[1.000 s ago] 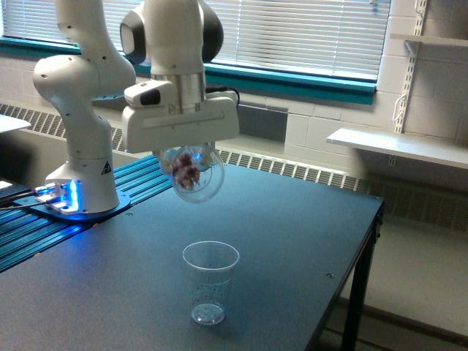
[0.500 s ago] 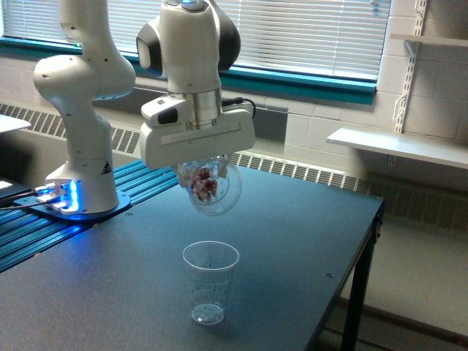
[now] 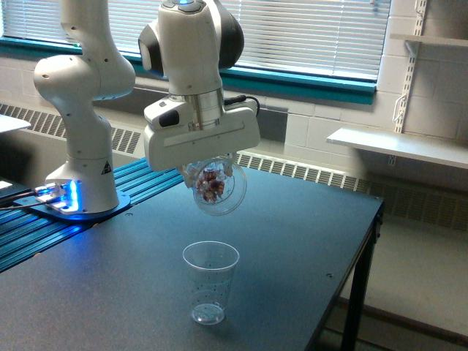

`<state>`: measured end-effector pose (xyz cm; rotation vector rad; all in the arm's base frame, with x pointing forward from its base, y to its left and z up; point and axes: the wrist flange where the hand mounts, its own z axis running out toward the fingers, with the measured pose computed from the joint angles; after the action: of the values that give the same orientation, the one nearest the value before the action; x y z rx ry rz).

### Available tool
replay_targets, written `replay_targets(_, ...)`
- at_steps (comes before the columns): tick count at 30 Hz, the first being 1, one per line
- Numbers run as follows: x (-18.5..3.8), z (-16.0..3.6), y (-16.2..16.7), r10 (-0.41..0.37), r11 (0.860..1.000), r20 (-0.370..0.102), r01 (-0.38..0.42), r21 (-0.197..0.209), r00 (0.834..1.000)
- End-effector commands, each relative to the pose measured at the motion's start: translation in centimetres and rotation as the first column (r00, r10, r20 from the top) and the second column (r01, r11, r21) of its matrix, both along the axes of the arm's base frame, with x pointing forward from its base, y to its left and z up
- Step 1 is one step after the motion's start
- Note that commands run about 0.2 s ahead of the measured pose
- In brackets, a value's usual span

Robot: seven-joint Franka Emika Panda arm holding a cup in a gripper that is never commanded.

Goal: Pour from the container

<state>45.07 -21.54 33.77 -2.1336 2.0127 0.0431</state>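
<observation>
The Franka arm's gripper (image 3: 210, 170) hangs above the dark table (image 3: 292, 241), closed on a clear plastic cup (image 3: 216, 187); its fingers are mostly hidden behind the cup. That cup is tipped over so its round rim faces the camera, and small reddish-brown pieces (image 3: 212, 183) sit inside it. Directly below, well apart from it, a second clear cup (image 3: 210, 281) with faint dots stands upright on the table. Only 1 arm is visible.

no readable text, small triangular warning sign (image 3: 106, 167) on the robot base, symbol too small to read
</observation>
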Motion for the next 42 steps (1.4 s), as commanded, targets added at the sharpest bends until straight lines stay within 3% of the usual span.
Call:
replay_targets(1, 0.0, -0.3, -0.3, -0.012, 1.0, -0.001, 0.012, 0.017, 1.0)
replay_targets(13, -0.7, -0.8, -1.0, -0.092, 0.994, 0.014, 0.091, 0.058, 0.996)
replay_targets(21, -1.5, -1.4, -1.2, -0.11, 0.988, 0.017, 0.107, 0.111, 0.994)
replay_targets(42, -1.8, -1.8, -1.9, -0.164, 0.971, -0.002, 0.161, 0.179, 0.987)
